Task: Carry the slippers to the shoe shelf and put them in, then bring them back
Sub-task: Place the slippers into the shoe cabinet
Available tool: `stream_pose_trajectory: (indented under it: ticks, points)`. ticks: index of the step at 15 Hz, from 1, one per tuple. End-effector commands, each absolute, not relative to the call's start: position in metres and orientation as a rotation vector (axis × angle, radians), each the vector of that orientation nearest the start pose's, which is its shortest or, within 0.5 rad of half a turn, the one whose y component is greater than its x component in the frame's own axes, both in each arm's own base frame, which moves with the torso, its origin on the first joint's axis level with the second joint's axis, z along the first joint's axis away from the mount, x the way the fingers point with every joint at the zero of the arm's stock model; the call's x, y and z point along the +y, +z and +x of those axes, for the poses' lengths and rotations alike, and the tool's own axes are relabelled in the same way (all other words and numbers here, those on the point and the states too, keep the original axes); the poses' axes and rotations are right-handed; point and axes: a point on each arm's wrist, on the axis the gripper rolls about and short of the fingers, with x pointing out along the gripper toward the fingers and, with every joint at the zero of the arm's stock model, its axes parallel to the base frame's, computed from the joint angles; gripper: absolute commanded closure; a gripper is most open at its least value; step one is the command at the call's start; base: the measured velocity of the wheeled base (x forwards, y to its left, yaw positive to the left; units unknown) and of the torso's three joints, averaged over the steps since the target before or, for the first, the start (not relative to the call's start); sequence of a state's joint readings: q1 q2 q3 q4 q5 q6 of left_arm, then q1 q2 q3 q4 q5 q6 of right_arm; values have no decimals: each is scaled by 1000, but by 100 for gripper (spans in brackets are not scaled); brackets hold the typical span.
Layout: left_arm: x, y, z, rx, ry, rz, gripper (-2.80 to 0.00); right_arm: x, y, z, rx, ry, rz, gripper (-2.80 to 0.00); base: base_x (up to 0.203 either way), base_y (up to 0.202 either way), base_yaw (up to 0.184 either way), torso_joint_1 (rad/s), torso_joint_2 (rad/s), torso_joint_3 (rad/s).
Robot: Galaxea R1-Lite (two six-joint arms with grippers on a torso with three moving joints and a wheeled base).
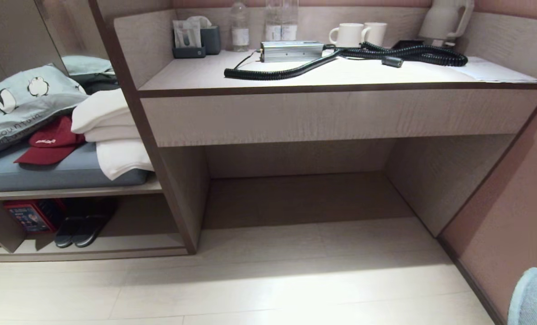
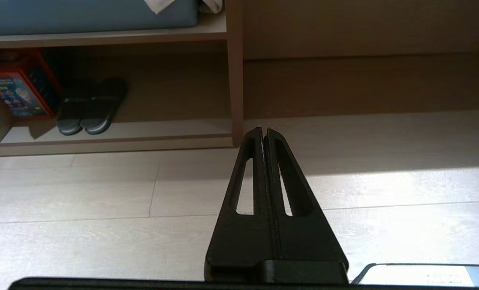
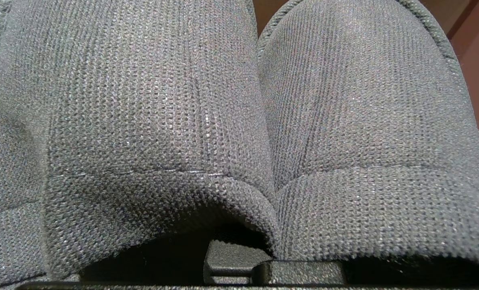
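Note:
The slippers (image 3: 239,121), a grey knit pair, fill the right wrist view side by side, their wide straps pressed together in the middle. My right gripper is shut on them; only its dark base (image 3: 300,274) shows below the straps, and the fingers are hidden. A pale grey edge of the slippers (image 1: 534,295) shows at the head view's lower right corner. The shoe shelf (image 1: 115,246) is the low cubby at lower left, with a pale base board (image 2: 151,129). My left gripper (image 2: 264,131) hangs shut and empty over the floor, facing the shelf's upright side panel (image 2: 235,80).
A black pair of slides (image 1: 81,225) and a red box (image 1: 31,216) stand inside the cubby. Above it lie a grey cushion, white towels (image 1: 110,135) and a red cap. A taller recess (image 1: 304,194) opens under a desk bearing a coiled cable, mugs and bottles. A wall (image 1: 512,216) closes the right.

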State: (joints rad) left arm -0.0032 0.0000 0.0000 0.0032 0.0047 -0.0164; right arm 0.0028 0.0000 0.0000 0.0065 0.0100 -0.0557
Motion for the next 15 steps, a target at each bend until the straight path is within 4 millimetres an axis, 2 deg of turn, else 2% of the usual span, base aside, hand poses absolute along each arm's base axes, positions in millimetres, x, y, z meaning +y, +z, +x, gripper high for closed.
stream_pose_trajectory:
  ticks: [1,12,15]
  points:
    - [0,75,-23,5,2,-17,0,0,75,-23,7,14,-57,0,0,0,0,2,-2,212]
    - [0,75,-23,5,2,-16,0,0,75,-23,7,14,-55,0,0,0,0,3,0,202]
    - [0,75,-23,5,2,-14,0,0,75,-23,7,14,-55,0,0,0,0,3,1,74]
